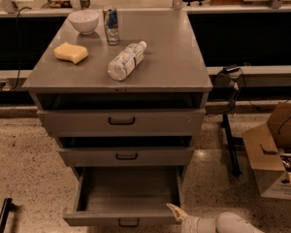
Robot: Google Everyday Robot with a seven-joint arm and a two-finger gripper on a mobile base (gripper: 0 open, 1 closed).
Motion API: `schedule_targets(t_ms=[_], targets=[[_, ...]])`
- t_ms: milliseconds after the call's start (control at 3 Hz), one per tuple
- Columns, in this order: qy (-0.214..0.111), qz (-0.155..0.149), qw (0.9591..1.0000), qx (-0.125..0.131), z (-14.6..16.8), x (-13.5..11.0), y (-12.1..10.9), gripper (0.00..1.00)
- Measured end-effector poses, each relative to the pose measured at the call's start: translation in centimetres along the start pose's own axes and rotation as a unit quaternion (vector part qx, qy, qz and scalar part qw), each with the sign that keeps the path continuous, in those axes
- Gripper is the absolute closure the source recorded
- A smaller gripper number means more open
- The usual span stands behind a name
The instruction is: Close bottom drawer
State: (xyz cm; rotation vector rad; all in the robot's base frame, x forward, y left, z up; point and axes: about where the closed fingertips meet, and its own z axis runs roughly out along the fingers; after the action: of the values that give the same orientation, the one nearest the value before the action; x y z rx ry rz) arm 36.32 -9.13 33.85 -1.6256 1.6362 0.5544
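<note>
The bottom drawer of the grey cabinet is pulled far out and looks empty inside. Its flat front sits near the bottom edge of the camera view, with a small dark handle at its centre. The two upper drawers are pushed in. My gripper comes in from the lower right on a white arm. Its pale tip is at the right end of the drawer front, at the corner.
On the cabinet top stand a white bowl, a can, a yellow sponge and a lying plastic bottle. Cardboard boxes and a black stand are on the floor to the right. A dark bar lies at lower left.
</note>
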Motion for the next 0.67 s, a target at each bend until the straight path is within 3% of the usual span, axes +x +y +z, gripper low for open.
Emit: schedule_targets(t_ms=[667], targets=[[-0.006,0.013,0.9999,-0.008,6.6,4.3,1.5,0.0]])
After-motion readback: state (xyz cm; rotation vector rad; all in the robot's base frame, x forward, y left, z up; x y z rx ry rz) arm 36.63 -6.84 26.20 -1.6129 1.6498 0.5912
